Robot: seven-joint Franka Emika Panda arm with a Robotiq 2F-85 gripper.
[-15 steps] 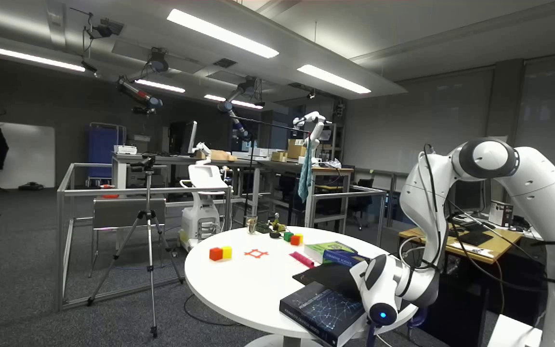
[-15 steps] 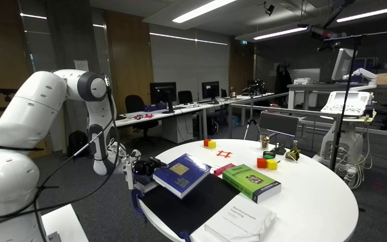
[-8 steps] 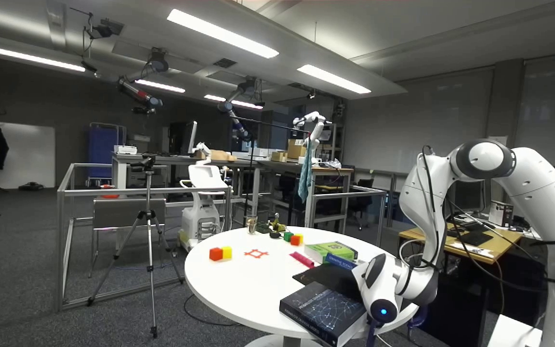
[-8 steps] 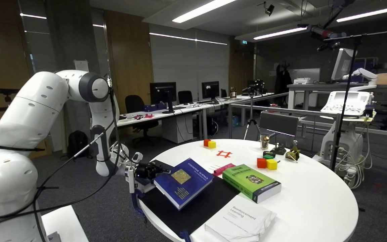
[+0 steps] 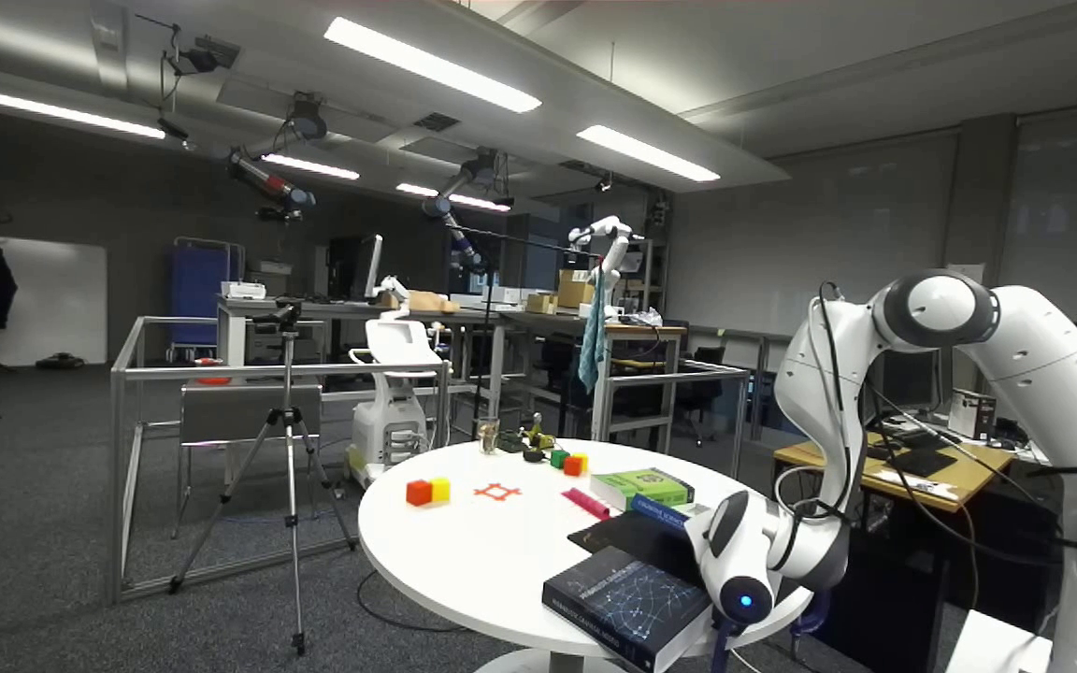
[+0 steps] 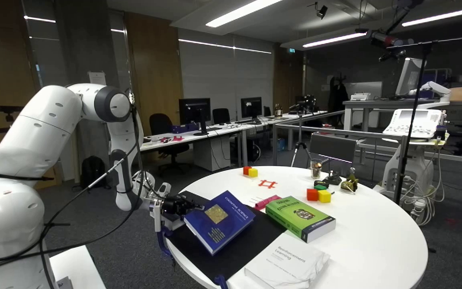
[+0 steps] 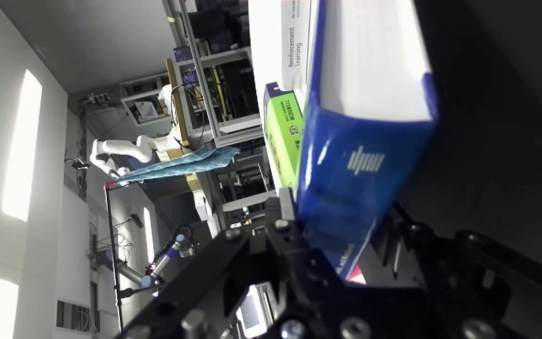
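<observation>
A thick blue book (image 6: pixel 221 218) with a gold picture on its cover is held by its spine over the black mat (image 6: pixel 251 230), tilted. My gripper (image 6: pixel 193 204) is shut on it from the table's edge side. In the wrist view the gripper (image 7: pixel 339 214) has one finger on each cover, with the blue spine (image 7: pixel 360 165) between them. Whether the book's lower edge touches the mat I cannot tell. The arm hides much of the blue book (image 5: pixel 660 511) in an exterior view, and the fingers are not visible there.
Close by on the white round table (image 6: pixel 375 241) lie a green book (image 6: pixel 301 216), a white book (image 6: pixel 287 261) and a dark book (image 5: pixel 627 598). Farther off are a pink piece (image 6: pixel 267 202), coloured cubes (image 6: pixel 318 195), an orange frame (image 6: pixel 268 184) and a glass (image 6: pixel 316 168). Blue clamps (image 6: pixel 163 243) grip the table edge.
The blue book has come down toward the mat and its cover has tipped more toward the camera in an exterior view. The arm shifted slightly; the grip stayed the same.
</observation>
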